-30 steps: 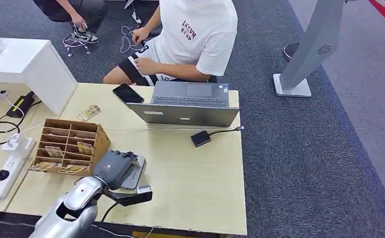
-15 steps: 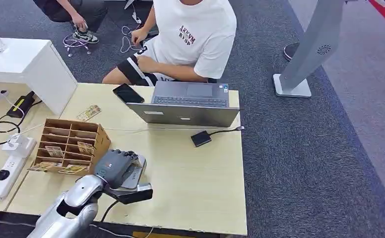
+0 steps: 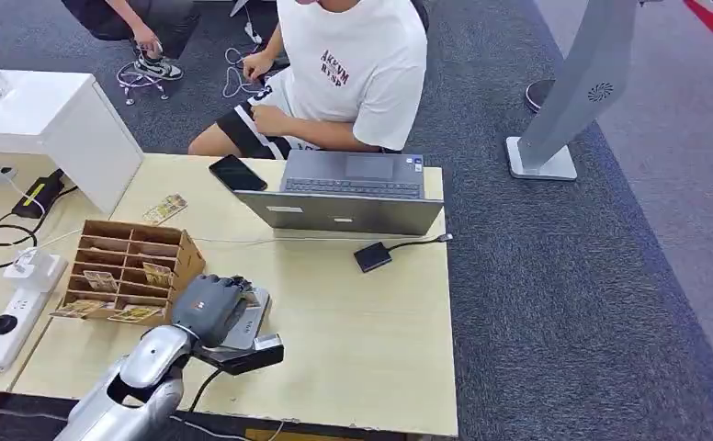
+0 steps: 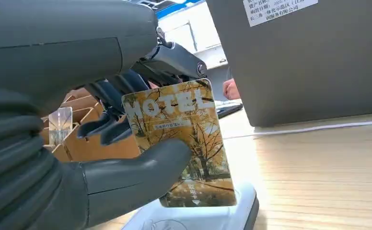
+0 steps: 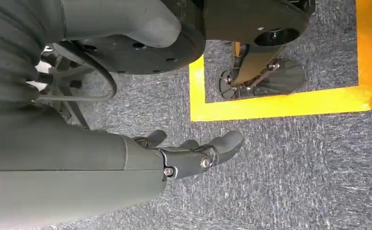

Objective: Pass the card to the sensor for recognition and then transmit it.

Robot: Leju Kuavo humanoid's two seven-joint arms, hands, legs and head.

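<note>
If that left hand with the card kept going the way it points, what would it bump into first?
Probably the laptop, whose grey back stands beyond the left hand and its card; how far is unclear.

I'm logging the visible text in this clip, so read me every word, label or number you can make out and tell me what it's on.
"HOTEL" stands in large pale letters across the card that the left hand holds over the white sensor.
Card's small middle line and lower characters: too small to read.
White sticker on the laptop lid: printed lines, blurred, unreadable.
Red print on the person's white shirt: too blurred to read.
</note>
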